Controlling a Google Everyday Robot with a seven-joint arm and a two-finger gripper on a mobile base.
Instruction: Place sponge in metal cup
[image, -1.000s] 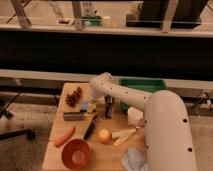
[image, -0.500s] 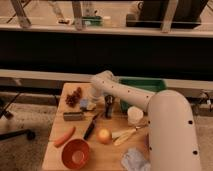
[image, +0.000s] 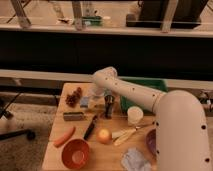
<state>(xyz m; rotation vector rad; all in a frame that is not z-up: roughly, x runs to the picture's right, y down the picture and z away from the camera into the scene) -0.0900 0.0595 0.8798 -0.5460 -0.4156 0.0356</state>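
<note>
One step is in hand, the grasp: my end effector (image: 95, 98) is clenched on the sponge (image: 85, 102), lifted above the counter (image: 55, 150), so the next move calls for a short carry right to the metal cup (image: 109, 101).

Pincer (image: 96, 96), closed, sits raised over the tabletop's (image: 102, 156) far side. Arm above and right of it: smooth white rounded shell, bulbous elbow, broad glossy rear segment.
</note>
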